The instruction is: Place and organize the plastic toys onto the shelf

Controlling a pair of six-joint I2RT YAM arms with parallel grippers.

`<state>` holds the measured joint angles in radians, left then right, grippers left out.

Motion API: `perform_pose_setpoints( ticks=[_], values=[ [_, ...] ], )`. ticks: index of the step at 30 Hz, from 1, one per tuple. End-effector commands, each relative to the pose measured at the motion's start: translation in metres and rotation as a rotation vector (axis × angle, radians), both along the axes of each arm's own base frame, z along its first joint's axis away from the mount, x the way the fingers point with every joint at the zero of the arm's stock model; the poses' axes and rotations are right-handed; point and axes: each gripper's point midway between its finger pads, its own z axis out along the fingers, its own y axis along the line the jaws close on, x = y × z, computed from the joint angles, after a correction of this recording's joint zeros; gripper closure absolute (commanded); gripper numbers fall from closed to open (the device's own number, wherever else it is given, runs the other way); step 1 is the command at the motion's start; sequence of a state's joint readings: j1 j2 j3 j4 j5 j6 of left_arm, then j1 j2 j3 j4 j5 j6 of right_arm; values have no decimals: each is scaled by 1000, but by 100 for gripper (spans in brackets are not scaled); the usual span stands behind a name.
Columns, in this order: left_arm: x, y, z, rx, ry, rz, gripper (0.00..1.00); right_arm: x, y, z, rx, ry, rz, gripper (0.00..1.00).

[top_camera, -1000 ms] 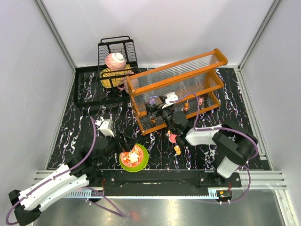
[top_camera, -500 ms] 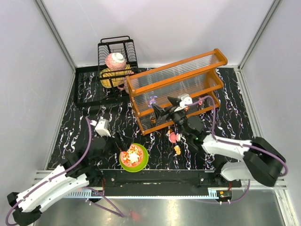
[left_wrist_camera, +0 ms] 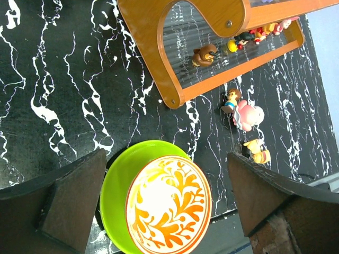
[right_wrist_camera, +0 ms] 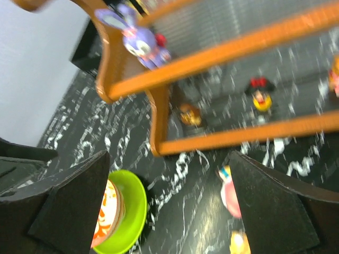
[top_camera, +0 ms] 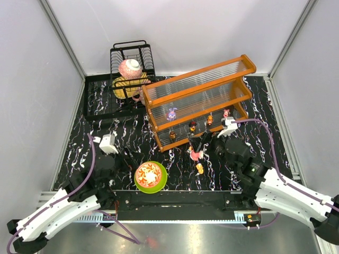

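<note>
Shelf [top_camera: 198, 87] | long axis slants crosswise just ahead of right gripper [top_camera: 207, 140] | pink toy [top_camera: 195, 154] beside it | right gripper and left gripper [top_camera: 121, 161] spread, empty

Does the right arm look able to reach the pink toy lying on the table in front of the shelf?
Probably yes: the right gripper is open well above the pink toy, with nothing between them.

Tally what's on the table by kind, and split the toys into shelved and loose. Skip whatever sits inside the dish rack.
Plastic toys on the shelf: 5
Plastic toys loose on the table: 3
Shelf: 1
Orange-patterned bowl: 1
Green plate under it: 1
Black wire dish rack: 1
Total: 12
</note>
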<state>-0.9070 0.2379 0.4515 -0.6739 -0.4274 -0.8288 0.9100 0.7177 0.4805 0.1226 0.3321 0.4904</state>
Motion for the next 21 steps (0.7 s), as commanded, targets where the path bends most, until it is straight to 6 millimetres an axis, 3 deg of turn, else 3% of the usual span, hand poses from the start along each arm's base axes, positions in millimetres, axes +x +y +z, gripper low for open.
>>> perform_pose_setpoints(
  ticks=[1, 8, 12, 13, 21],
  values=[
    [3, -1, 17, -28, -11, 17, 1, -26, -36, -63, -121, 399, -154, 0],
    [1, -2, 22, -55, -19, 12, 1, -56, -35, -122, -207, 699, -169, 0],
    [-1, -2, 20, -78, -19, 11, 1, -64, -35, -148, -244, 771, -176, 12],
    [-1, -1, 18, -78, -16, 13, 1, -64, -34, -150, -248, 778, -173, 10],
    [0, -5, 11, -65, 5, 7, 1, -67, -32, -164, -308, 804, -147, 43]
  ],
)
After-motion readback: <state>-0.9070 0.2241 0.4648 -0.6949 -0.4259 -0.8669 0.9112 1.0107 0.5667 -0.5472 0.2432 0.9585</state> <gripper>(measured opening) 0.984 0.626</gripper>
